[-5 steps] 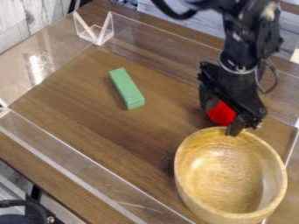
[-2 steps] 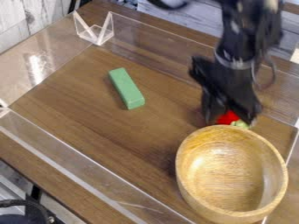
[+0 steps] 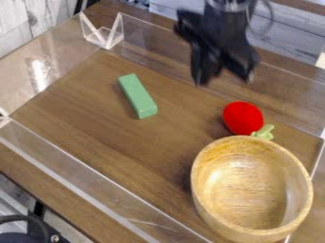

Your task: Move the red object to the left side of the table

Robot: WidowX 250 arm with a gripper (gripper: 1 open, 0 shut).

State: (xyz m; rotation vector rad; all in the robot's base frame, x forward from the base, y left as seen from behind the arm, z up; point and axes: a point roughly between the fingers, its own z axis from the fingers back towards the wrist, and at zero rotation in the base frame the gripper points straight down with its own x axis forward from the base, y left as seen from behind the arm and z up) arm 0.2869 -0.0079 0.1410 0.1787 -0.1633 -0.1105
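The red object (image 3: 244, 117), a small glossy red toy fruit with a light-green stem, lies on the brown wood-grain table (image 3: 89, 123) at the right, just behind the rim of the wooden bowl. My gripper (image 3: 219, 70) hangs blurred above the table, up and to the left of the fruit and well apart from it. It is shut and holds nothing.
A large round wooden bowl (image 3: 250, 196) fills the front right corner. A green rectangular block (image 3: 137, 96) lies left of centre. Low clear acrylic walls (image 3: 51, 49) border the table, with a clear stand (image 3: 102, 30) at the back left.
The gripper was down around the red fruit; its jaws shut, and it has risen and moved back-left with nothing in it. The fruit stays on the table by the bowl.
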